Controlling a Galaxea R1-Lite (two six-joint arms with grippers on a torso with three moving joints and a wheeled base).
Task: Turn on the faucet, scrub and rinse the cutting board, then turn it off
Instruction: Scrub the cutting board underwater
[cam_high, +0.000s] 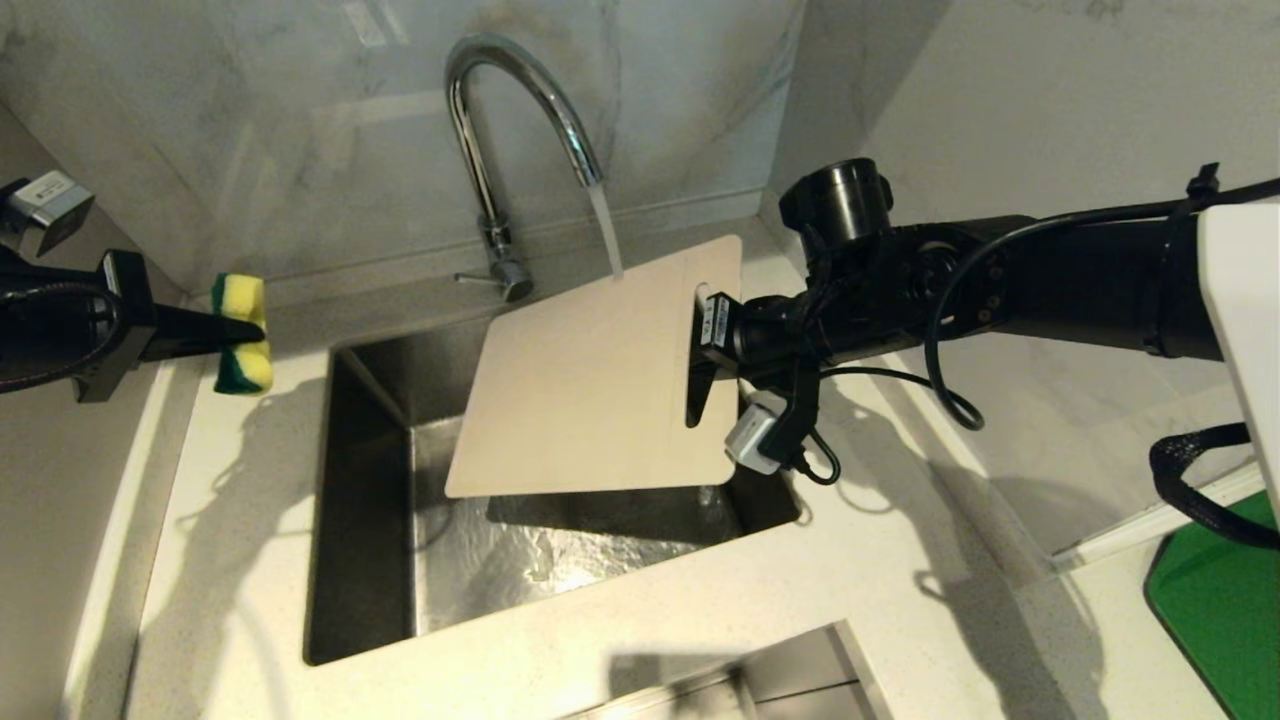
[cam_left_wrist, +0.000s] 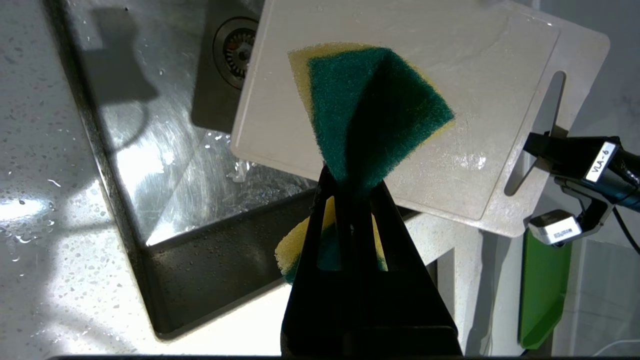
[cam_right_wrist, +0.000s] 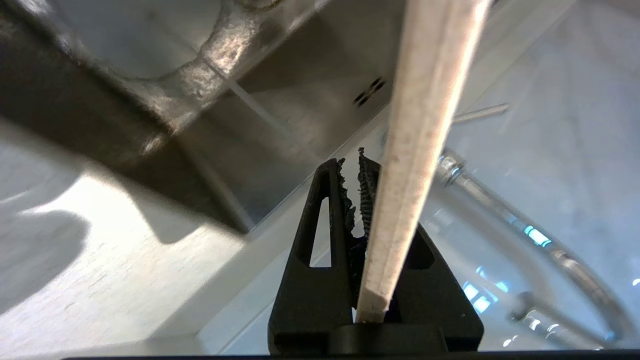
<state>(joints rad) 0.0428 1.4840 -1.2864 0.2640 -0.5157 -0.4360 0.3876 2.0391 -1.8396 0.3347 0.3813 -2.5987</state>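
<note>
We see water running from the tall, arched chrome faucet (cam_high: 510, 150) onto the thin, smooth beige plastic cutting board (cam_high: 590, 390), tilted above the brushed steel sink (cam_high: 370, 520). Our right gripper (cam_high: 700, 345), at the board's three o'clock, is clamped on its slotted end. At nine o'clock, our left gripper (cam_high: 235, 330) pinches a spongy yellow-green scrub pad (cam_high: 243, 335).

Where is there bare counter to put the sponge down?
Bare counter runs along the sink's near rim, and a strip lies left of it beneath the sponge in the left gripper. Behind the sink the faucet, tilted cutting board and right gripper crowd it.
</note>
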